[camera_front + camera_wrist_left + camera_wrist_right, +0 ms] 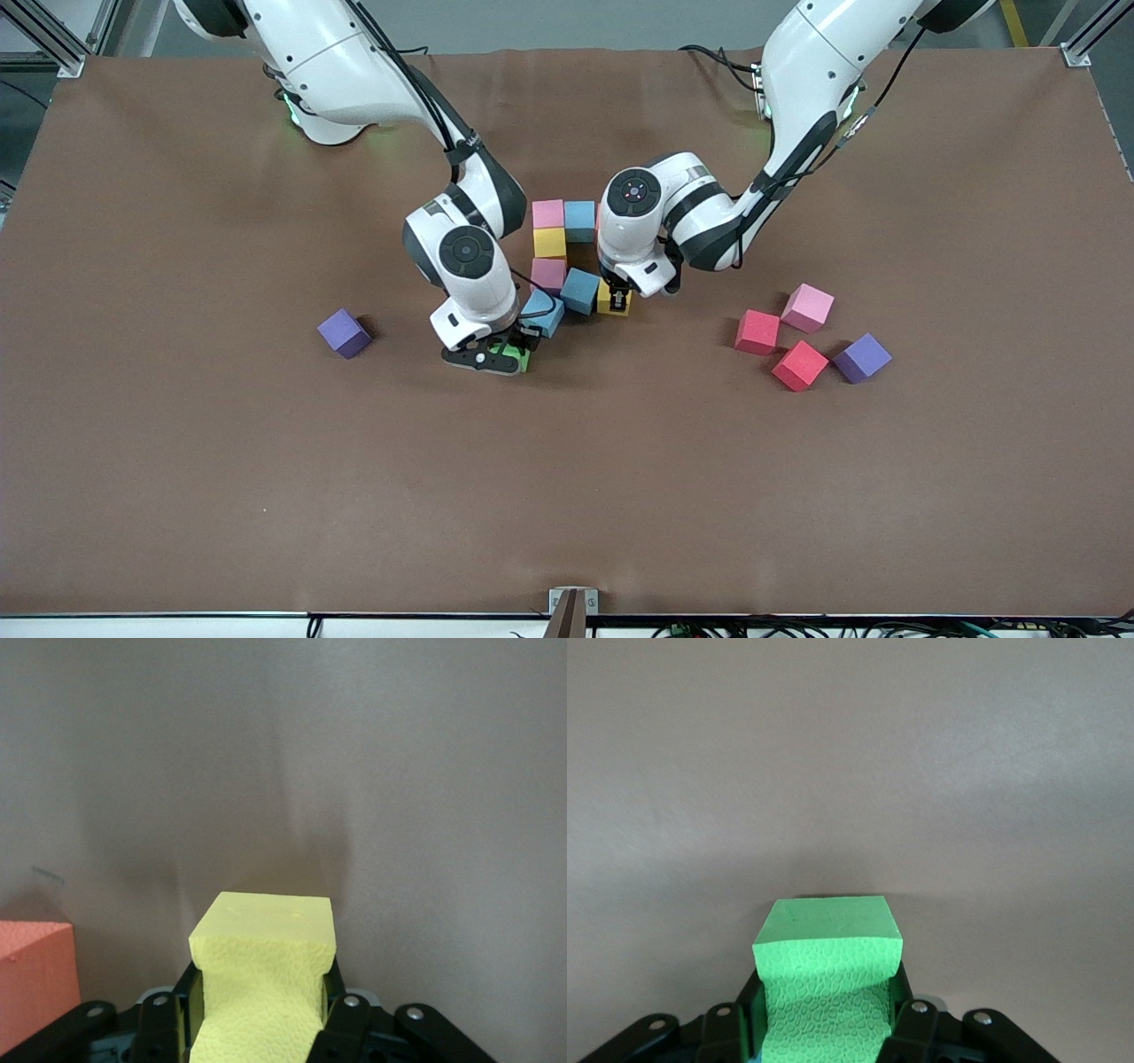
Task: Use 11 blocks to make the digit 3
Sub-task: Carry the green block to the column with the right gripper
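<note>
Covering nearly the whole front view, the brown matte tabletop point(567, 496) is ringed by grey floor and aluminium frame posts at its corners, with cables along the edge nearest the front camera. Two white arms reach in from their bases toward the partial digit 3 point(567, 257), a cluster of touching cubes at mid-table: pink, light blue, yellow, pink, then two more light blue.

The left tool point(615, 299) is closed on a yellow cube point(262, 970) at the cluster's edge toward the left arm's end. The right tool point(501, 353) is clamped on a green cube point(827, 970) just nearer the front camera than the cluster.

Toward the left arm's end of the cluster lie two red cubes point(757, 332), a pink cube point(807, 307) and a purple cube point(863, 358). Another purple cube point(344, 333) sits toward the right arm's end.
</note>
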You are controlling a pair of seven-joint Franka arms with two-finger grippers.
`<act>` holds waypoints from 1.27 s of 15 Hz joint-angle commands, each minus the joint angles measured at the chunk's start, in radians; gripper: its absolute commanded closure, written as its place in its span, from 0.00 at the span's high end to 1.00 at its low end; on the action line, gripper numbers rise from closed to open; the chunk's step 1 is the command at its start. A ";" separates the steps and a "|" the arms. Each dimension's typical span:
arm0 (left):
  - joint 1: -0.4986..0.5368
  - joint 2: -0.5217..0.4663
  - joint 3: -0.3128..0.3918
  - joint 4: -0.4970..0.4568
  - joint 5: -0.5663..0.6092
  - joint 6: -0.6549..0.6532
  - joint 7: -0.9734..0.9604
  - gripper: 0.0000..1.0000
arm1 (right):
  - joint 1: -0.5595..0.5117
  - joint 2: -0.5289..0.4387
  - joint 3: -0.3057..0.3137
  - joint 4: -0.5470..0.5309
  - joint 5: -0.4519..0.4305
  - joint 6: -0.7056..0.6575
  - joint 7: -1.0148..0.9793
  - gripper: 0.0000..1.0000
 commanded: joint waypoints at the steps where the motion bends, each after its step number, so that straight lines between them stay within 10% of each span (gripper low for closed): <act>1: 0.000 0.029 -0.002 -0.007 -0.009 0.022 -0.056 0.27 | 0.008 0.069 -0.007 0.134 -0.019 -0.131 -0.017 0.00; 19: 0.006 -0.006 -0.050 -0.128 -0.009 0.003 0.136 0.27 | 0.063 0.167 -0.004 0.269 -0.012 -0.129 0.020 0.00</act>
